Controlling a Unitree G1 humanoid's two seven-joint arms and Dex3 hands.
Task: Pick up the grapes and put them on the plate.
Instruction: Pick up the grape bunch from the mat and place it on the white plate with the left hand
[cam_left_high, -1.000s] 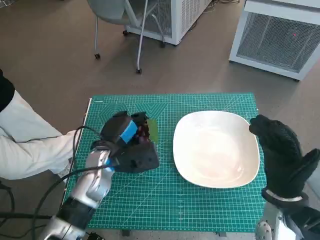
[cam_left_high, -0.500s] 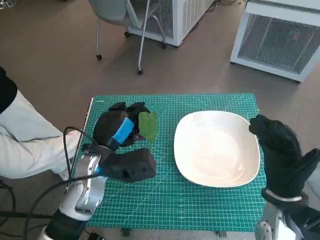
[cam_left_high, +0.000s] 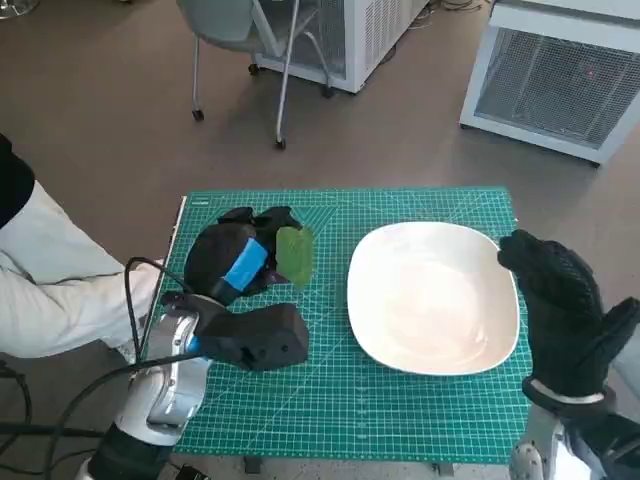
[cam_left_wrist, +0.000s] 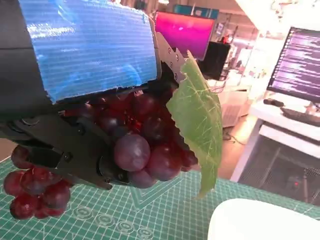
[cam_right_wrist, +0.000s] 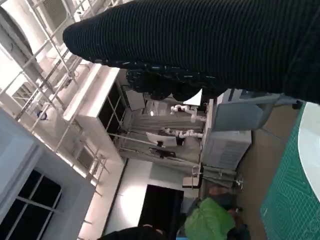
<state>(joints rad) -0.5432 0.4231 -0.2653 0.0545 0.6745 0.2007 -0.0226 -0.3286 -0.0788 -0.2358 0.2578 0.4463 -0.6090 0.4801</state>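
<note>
A green cutting mat (cam_left_high: 400, 400) covers the table on brown floor (cam_left_high: 100, 130); the left hand (cam_left_high: 235, 262) grips the grapes (cam_left_wrist: 132, 150), the right hand (cam_left_high: 562, 305) holds nothing, fingers apart

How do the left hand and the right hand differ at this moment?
The left hand is black with blue tape and grips the grapes; the right hand wears a black knitted glove and holds nothing. The left hand is over the mat, apart from the plate; the right hand is at the plate's right rim. Both are dark.
</note>
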